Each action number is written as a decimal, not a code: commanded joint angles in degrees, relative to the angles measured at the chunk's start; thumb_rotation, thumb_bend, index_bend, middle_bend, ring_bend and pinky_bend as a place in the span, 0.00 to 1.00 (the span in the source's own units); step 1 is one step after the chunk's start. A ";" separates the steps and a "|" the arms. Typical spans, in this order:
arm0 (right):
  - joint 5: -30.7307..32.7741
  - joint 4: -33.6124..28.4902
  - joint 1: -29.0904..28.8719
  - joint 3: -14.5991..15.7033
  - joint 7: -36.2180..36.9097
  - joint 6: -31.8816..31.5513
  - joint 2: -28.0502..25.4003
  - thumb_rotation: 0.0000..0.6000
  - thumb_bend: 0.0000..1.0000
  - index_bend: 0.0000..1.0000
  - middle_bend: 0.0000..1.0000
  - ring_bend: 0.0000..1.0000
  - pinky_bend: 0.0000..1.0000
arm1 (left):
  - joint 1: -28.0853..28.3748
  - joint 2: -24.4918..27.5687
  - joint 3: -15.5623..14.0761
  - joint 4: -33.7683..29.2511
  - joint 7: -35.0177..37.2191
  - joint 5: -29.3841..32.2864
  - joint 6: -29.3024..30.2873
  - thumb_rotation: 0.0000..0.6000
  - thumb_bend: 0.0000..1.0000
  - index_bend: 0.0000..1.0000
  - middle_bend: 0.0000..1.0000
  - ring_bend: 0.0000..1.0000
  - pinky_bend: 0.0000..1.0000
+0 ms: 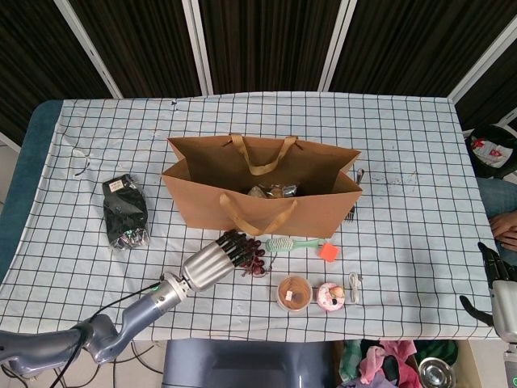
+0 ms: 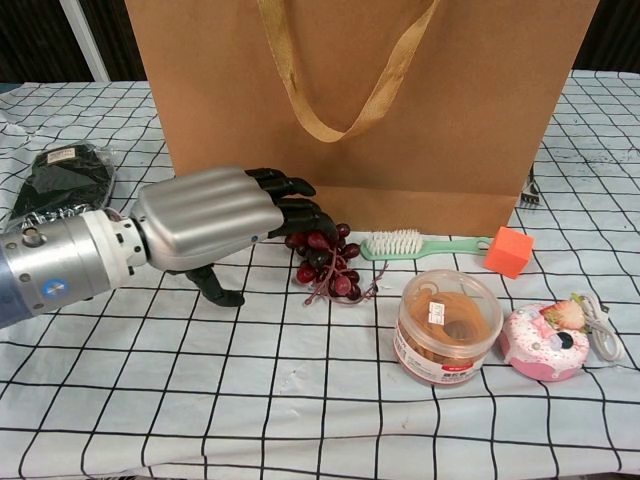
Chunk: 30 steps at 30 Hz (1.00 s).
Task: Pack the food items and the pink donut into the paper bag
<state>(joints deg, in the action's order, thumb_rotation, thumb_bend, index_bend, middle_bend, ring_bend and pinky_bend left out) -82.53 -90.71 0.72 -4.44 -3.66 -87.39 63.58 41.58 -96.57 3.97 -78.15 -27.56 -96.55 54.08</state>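
The left hand (image 2: 215, 220) hovers with fingers spread, holding nothing, over the grapes (image 2: 325, 262), apparently lined up to grasp them. The paper bag (image 1: 262, 190) stands open just behind. The pink donut (image 2: 545, 340) waits on the worktop (image 1: 420, 162). The right hand (image 1: 502, 293) idles open at the edge.

The left hand (image 2: 215, 222) covers the upper left part of the grapes (image 2: 330, 262) in the chest view, so can't say if the fingers actually touch them. The paper bag (image 2: 420, 110) runs off the top of that frame. From the head view, whatever's inside the bag (image 1: 271, 191) is too small and shadowed to make out. The right hand (image 1: 499, 283) is cut by the right edge, lower corner, so its finger pose is unclear. The fork (image 1: 354, 210) is mostly hidden behind the bag.
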 commanded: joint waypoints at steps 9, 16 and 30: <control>0.73 -0.30 -0.03 -0.12 -0.34 0.38 0.01 1.00 0.15 0.05 0.12 0.23 0.23 | 2.76 -5.86 0.69 5.54 0.10 -0.94 1.41 1.00 0.18 0.18 0.18 0.06 0.14; 1.04 -0.53 0.08 -0.28 -0.09 0.24 -0.17 1.00 0.15 0.05 0.12 0.23 0.23 | 4.06 -8.02 1.27 8.00 -0.65 -0.71 1.86 1.00 0.18 0.19 0.21 0.08 0.16; 1.53 -0.58 0.13 -0.52 0.56 0.30 -0.37 1.00 0.15 0.05 0.12 0.23 0.23 | 5.79 -10.02 1.90 10.58 -4.04 1.93 -0.04 1.00 0.21 0.19 0.25 0.12 0.18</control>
<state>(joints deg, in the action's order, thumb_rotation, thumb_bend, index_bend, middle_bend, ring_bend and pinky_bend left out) -81.00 -91.28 0.85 -4.95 -3.10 -87.08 63.21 47.23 -106.43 5.83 -67.86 -31.02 -94.91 54.25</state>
